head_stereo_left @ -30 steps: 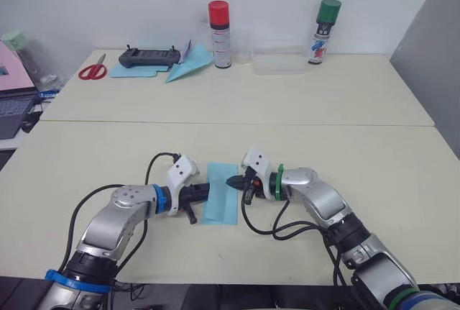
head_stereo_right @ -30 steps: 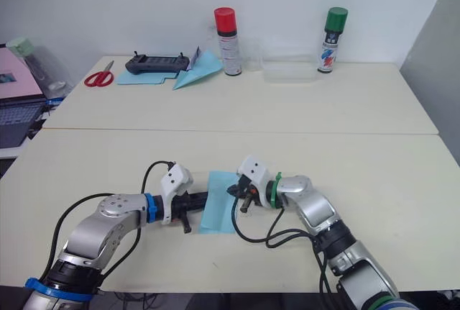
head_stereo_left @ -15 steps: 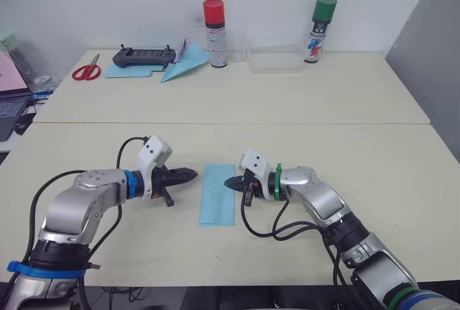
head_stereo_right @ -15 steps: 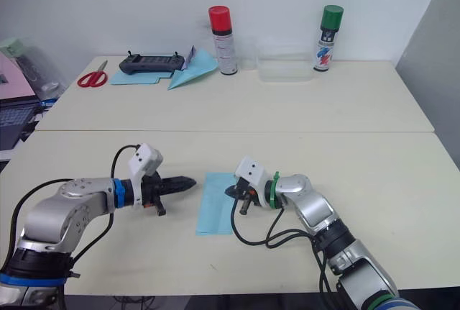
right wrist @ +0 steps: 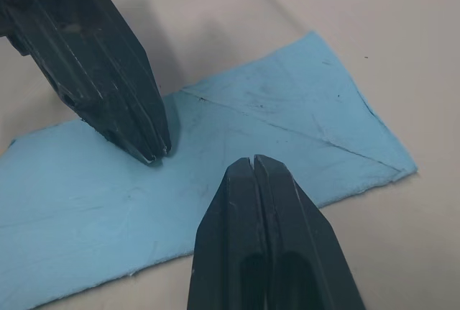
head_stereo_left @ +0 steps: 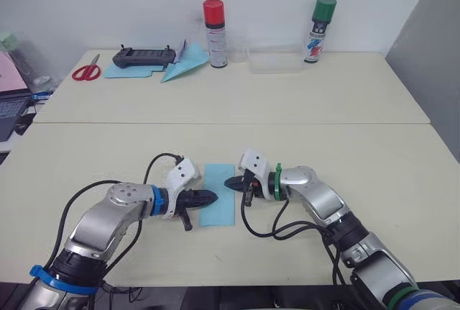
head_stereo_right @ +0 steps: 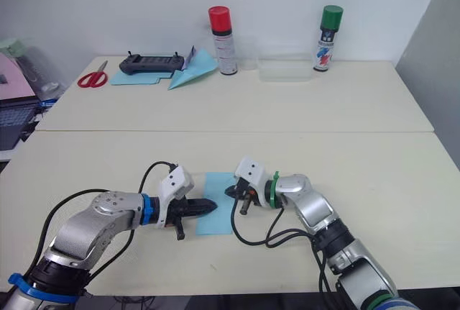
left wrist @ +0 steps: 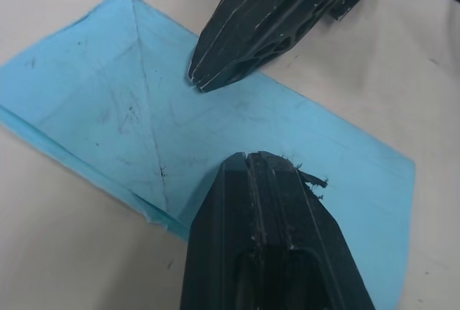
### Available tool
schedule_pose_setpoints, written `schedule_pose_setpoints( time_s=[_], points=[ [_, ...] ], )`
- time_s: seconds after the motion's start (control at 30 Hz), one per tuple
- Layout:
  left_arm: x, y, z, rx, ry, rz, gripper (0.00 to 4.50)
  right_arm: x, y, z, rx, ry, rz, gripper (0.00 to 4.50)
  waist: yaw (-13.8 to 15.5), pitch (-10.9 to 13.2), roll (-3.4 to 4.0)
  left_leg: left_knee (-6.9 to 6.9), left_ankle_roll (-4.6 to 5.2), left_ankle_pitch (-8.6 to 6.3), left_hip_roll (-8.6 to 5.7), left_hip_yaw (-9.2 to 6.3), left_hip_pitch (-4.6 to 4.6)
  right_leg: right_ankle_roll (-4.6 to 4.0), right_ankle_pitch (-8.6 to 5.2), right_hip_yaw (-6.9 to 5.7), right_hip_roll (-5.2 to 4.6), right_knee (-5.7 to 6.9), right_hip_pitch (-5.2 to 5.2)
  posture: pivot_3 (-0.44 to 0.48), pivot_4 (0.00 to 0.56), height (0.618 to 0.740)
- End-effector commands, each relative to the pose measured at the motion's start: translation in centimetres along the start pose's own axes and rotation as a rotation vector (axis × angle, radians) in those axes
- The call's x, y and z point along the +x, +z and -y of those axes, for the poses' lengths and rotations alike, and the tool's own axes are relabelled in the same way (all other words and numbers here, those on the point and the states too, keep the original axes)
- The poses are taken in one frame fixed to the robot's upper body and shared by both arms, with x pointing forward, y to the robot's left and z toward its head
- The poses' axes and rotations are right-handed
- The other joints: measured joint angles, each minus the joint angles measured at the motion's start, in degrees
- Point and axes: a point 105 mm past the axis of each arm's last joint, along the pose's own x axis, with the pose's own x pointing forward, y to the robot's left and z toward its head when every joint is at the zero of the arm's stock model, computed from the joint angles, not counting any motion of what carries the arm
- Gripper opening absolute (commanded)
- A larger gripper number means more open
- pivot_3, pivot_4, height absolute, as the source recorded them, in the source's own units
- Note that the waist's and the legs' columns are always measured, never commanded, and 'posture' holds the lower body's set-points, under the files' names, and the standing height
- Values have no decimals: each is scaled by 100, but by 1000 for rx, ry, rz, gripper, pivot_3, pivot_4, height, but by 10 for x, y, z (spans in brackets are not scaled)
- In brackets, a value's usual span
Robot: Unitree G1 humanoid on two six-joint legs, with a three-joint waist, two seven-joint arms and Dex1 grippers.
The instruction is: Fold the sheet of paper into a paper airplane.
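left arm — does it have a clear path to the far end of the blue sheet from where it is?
Probably yes. The left end effector, shut, sits at the near left edge of the sheet of paper; the right end effector, also shut, presses the opposite edge further along. Bare table lies beyond, nothing else nearby.

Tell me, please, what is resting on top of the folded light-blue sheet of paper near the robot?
Both closed gripper tips meet the sheet of paper: the left gripper from one long edge, the right gripper from the other. The paper hides the table beneath it.
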Motion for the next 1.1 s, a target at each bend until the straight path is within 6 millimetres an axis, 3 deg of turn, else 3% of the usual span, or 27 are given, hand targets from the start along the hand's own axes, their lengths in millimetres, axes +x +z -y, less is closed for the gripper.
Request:
schedule_pose_setpoints(
  time_s=[0.03,0.17,0.4,0.7,0.87,0.97,1.03,1.1],
  points=[
    [-2,-17,-6,3,25,-67,0,-10,7,10,26,-48,85,36,8,0,0,0,0,0,0,-1,-2,0,0,-1,0,0,0,0,150,740],
    [-1,-21,-5,7,23,-64,0,-8,-5,13,-13,-47,19,36,4,1,0,0,0,0,-1,4,-2,2,1,2,-1,-1,-1,0,150,740],
    [-4,-37,-3,7,12,-113,0,-11,-43,43,25,-205,-125,36,-9,-2,-1,-3,1,0,2,10,39,-11,-6,5,-1,1,20,0,150,740],
    [-7,-41,-4,-22,26,-98,0,-16,-53,64,21,-316,-166,36,-8,-37,-5,-29,4,2,3,12,73,-21,-11,9,-2,0,41,0,150,740],
    [-8,-42,-6,-17,32,-99,0,-19,-38,71,4,-356,-80,36,-6,-37,-4,-29,10,6,3,10,95,-26,-15,11,-5,-4,36,0,150,740],
    [-7,-40,-7,-16,39,-90,0,-21,-14,69,32,-346,72,36,8,-36,-4,-29,11,7,3,10,88,-26,-15,10,-9,-11,35,0,150,740],
    [-6,-39,-7,-26,42,-76,0,-28,7,58,30,-271,175,36,23,-35,-2,-29,12,8,2,12,74,-26,-15,10,-11,-13,26,0,150,740],
    [-6,-39,-7,-29,41,-74,0,-33,16,51,14,-238,205,36,26,-33,0,-29,13,10,-1,15,52,-24,-14,9,-11,-12,21,0,150,740]
  ],
)
